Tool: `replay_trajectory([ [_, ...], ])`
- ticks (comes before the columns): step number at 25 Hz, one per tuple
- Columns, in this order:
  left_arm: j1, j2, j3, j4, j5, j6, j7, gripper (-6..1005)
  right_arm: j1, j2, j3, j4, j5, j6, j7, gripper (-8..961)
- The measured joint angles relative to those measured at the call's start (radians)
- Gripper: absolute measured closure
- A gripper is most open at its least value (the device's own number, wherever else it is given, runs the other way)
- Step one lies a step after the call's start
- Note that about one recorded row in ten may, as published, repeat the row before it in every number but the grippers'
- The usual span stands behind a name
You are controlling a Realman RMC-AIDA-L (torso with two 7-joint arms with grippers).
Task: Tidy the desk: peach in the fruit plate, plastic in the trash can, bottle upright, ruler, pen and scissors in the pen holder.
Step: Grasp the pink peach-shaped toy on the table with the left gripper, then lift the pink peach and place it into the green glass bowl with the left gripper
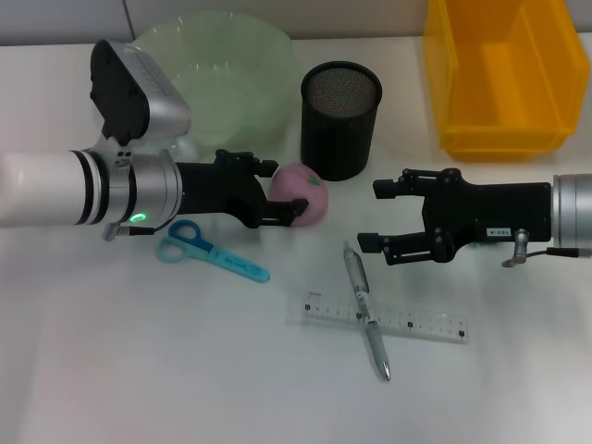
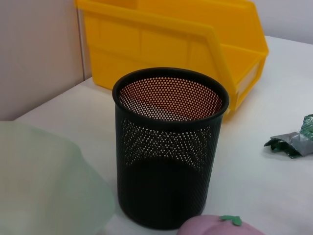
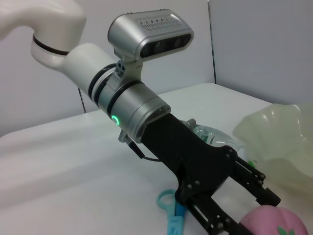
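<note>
A pink peach (image 1: 313,196) rests on the table in front of the black mesh pen holder (image 1: 340,118). My left gripper (image 1: 285,194) is open beside it. The pale green fruit plate (image 1: 222,74) stands behind the left arm. Blue scissors (image 1: 208,250) lie just in front of that arm. A silver pen (image 1: 367,310) lies across the clear ruler (image 1: 384,319). My right gripper (image 1: 372,215) hovers open, right of the peach. Crumpled green-and-silver plastic (image 2: 293,142) shows in the left wrist view. The bottle (image 3: 205,134) lies mostly hidden behind the left arm.
A yellow bin (image 1: 504,74) stands at the back right, just beyond the pen holder (image 2: 168,147). A grey partition wall runs along the table's far edge. Bare white tabletop stretches across the front left.
</note>
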Motion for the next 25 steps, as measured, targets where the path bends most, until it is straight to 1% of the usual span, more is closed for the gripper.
replay_trajectory([
  [6, -0.011, 0.000, 0.006, 0.001, 0.000, -0.003, -0.005, 324, 0.002, 0.001, -0.002, -0.001, 0.000, 0.005, 0.000, 115],
  [13, -0.004, 0.002, 0.002, 0.008, -0.024, 0.015, -0.012, 488, 0.002, 0.001, 0.000, -0.001, 0.000, 0.005, 0.000, 114],
  [15, 0.001, 0.005, 0.001, 0.010, -0.036, 0.036, -0.012, 536, 0.002, 0.001, 0.001, -0.001, 0.000, 0.005, 0.000, 115],
  [16, 0.013, 0.009, -0.003, 0.024, -0.050, 0.074, -0.012, 559, 0.002, 0.001, 0.001, -0.001, 0.000, 0.005, 0.000, 115],
  [17, 0.013, 0.009, -0.003, 0.024, -0.050, 0.074, -0.012, 617, 0.002, 0.001, 0.001, -0.001, 0.000, 0.005, 0.000, 115],
  [20, 0.057, 0.011, -0.017, 0.082, -0.086, 0.144, -0.008, 790, 0.002, 0.001, 0.002, -0.001, 0.000, 0.005, 0.000, 115],
  [21, 0.094, 0.011, -0.028, 0.131, -0.130, 0.177, -0.002, 809, 0.002, 0.001, 0.001, -0.001, 0.000, 0.006, 0.000, 115],
  [22, 0.094, 0.011, -0.028, 0.131, -0.130, 0.177, -0.002, 829, 0.002, 0.001, 0.001, -0.001, 0.000, 0.006, 0.000, 115],
  [23, 0.120, 0.011, -0.034, 0.163, -0.175, 0.189, 0.003, 848, 0.002, 0.001, 0.001, -0.001, 0.000, 0.006, 0.000, 115],
  [25, 0.152, 0.011, -0.058, 0.190, -0.261, 0.191, 0.027, 887, 0.002, 0.001, -0.001, -0.001, 0.000, 0.006, 0.000, 115],
])
